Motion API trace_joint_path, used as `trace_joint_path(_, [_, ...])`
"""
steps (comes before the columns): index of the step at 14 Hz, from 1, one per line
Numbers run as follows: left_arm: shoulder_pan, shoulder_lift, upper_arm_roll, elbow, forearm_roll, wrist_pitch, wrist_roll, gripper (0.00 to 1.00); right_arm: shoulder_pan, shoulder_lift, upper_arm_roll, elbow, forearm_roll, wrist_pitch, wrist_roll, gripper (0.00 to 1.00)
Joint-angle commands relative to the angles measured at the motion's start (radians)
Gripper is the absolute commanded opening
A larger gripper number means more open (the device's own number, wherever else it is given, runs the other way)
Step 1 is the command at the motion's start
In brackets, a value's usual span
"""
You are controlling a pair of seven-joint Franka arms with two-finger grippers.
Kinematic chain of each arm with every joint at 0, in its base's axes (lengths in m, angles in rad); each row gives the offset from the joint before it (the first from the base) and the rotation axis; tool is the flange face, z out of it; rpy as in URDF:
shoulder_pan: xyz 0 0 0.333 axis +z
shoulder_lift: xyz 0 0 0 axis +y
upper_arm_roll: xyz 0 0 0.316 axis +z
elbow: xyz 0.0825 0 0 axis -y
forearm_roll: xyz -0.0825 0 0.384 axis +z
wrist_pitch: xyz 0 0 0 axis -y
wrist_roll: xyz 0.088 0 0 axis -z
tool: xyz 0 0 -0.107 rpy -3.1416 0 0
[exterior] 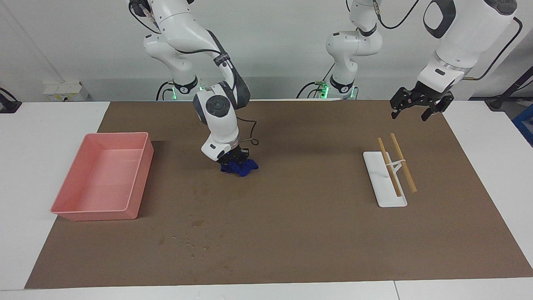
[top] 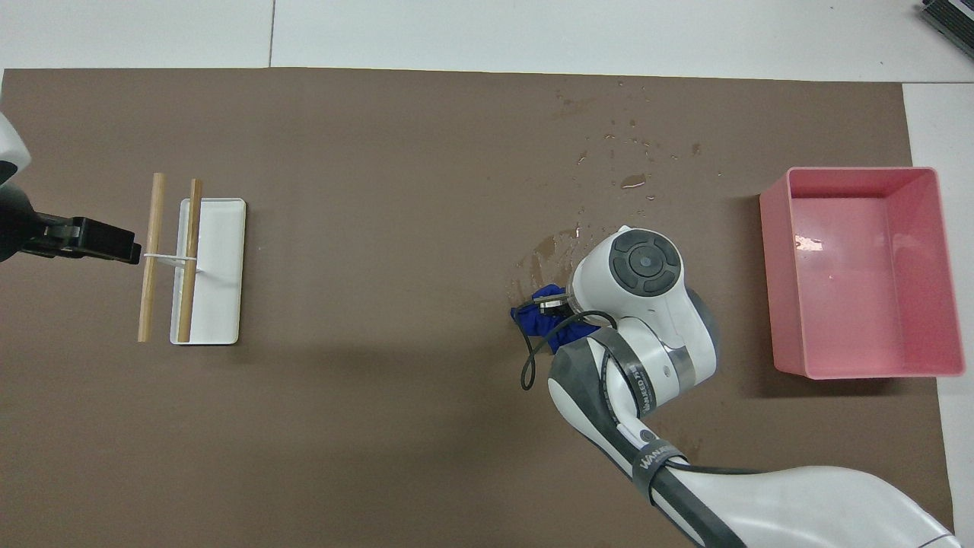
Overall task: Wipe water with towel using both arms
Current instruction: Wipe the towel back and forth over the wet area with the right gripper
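The towel (exterior: 240, 167) is a crumpled deep-blue cloth pressed on the brown mat, and my right gripper (exterior: 232, 159) is shut on its top. From overhead only an edge of the towel (top: 539, 320) shows past the right wrist, which hides the gripper. The water (top: 631, 164) lies as scattered droplets and a small puddle farther from the robots than the towel. A wet smear (top: 549, 253) runs from them toward the cloth. In the facing view the droplets (exterior: 195, 233) glisten near the mat's edge. My left gripper (exterior: 418, 109) hangs open in the air, over the mat beside the rack.
A pink tray (exterior: 116, 134) stands at the right arm's end of the mat, beside the towel. A white rack (exterior: 385, 187) with two wooden sticks lies at the left arm's end. From overhead, the tray (top: 768, 281) and rack (top: 221, 304) sit at opposite ends.
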Motion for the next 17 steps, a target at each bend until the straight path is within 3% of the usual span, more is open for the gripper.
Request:
trace_joint_path(1, [0.0,-0.033,-0.001,-0.035,-0.01,0.003,-0.012,1.0,-0.083,0.011,0.001,-0.057,-0.116,0.044,-0.092,0.0])
trace_joint_path(4, [-0.003,-0.028,-0.001,-0.008,-0.005,-0.04,-0.011,1.0,-0.195,0.039,0.001,-0.042,-0.21,0.125,-0.223,0.0])
trace_joint_path(8, [-0.003,-0.013,-0.001,0.064,0.023,-0.107,-0.009,1.0,-0.295,0.083,0.003,-0.005,-0.216,0.244,-0.353,0.0])
trace_joint_path(12, [-0.009,-0.016,-0.003,0.058,0.029,-0.1,-0.006,1.0,-0.268,0.216,0.006,0.149,-0.21,0.301,-0.324,0.0])
trace_joint_path(17, [0.004,-0.033,-0.001,0.029,0.024,-0.098,-0.015,1.0,-0.144,0.267,0.006,0.283,-0.2,0.285,-0.091,0.0])
